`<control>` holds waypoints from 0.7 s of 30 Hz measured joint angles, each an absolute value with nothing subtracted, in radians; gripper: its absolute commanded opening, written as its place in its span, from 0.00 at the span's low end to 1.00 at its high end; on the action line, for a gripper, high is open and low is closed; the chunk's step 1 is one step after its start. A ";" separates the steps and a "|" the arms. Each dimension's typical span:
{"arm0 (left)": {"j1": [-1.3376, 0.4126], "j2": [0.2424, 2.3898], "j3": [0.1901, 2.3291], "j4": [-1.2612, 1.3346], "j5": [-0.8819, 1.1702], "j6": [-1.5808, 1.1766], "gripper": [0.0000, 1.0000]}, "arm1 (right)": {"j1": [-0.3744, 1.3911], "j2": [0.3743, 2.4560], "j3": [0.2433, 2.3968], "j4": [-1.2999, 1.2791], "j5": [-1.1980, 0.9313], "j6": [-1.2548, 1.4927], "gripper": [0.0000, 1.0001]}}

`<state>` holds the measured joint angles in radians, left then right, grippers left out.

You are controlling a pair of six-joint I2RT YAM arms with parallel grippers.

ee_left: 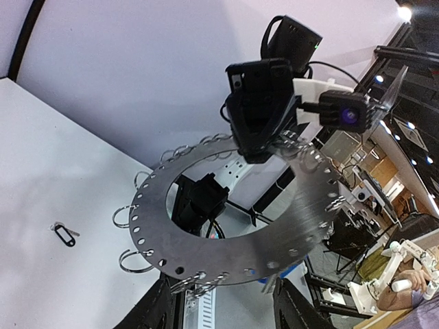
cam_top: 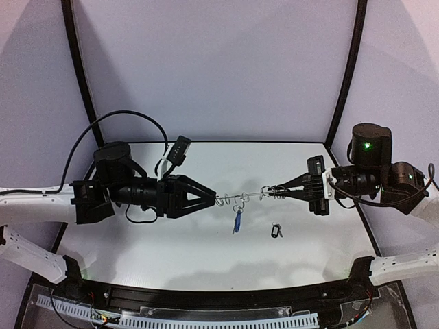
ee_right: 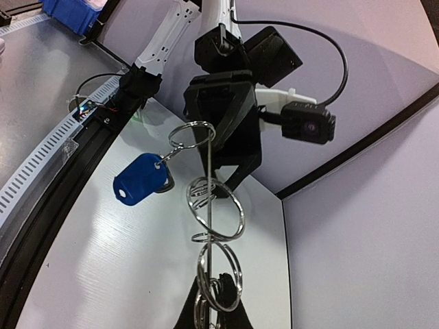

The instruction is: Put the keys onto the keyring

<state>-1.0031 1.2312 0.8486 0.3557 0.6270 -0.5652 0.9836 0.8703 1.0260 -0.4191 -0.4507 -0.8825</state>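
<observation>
The keyring (cam_top: 241, 197) hangs edge-on above the table between my two grippers. In the left wrist view its flat dark-grey face (ee_left: 274, 236) shows, fringed with small wire loops. My right gripper (cam_top: 271, 192) is shut on the ring's right rim, its fingers close together on the thin edge (ee_right: 209, 205). My left gripper (cam_top: 214, 197) has its fingers (ee_left: 147, 308) spread wide, with the ring's near rim just between the tips. The blue-tagged key (cam_top: 237, 221) dangles from a loop on the ring and also shows in the right wrist view (ee_right: 140, 179). The black-headed key (cam_top: 276, 231) lies loose on the table.
The white table (cam_top: 171, 240) is walled by pale panels at the back and sides. A black rail and white cable tray (cam_top: 206, 319) run along the near edge. A cable loops off the left arm (cam_top: 103, 123). The black key also shows in the left wrist view (ee_left: 65, 235).
</observation>
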 measured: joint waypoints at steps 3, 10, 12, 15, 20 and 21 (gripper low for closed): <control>-1.003 1.197 0.844 0.350 0.612 -0.568 0.51 | 0.984 0.870 1.026 -0.419 -0.451 -0.883 0.00; -1.002 1.198 0.844 0.344 0.615 -0.583 0.46 | 0.984 0.870 1.026 -0.420 -0.451 -0.882 0.00; -1.001 1.206 0.844 0.340 0.622 -0.587 0.44 | 0.984 0.870 1.026 -0.420 -0.451 -0.882 0.00; -1.002 1.219 0.844 0.340 0.636 -0.592 0.40 | 0.984 0.870 1.026 -0.420 -0.451 -0.882 0.00; -1.001 1.260 0.847 0.361 0.678 -0.617 0.34 | 0.984 0.870 1.026 -0.420 -0.451 -0.881 0.00; -1.001 1.269 0.847 0.368 0.686 -0.622 0.33 | 0.984 0.870 1.026 -0.420 -0.451 -0.881 0.00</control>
<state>-1.0012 1.2694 0.8474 0.3679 0.6861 -0.6224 0.9836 0.8703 1.0260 -0.4198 -0.4511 -0.8814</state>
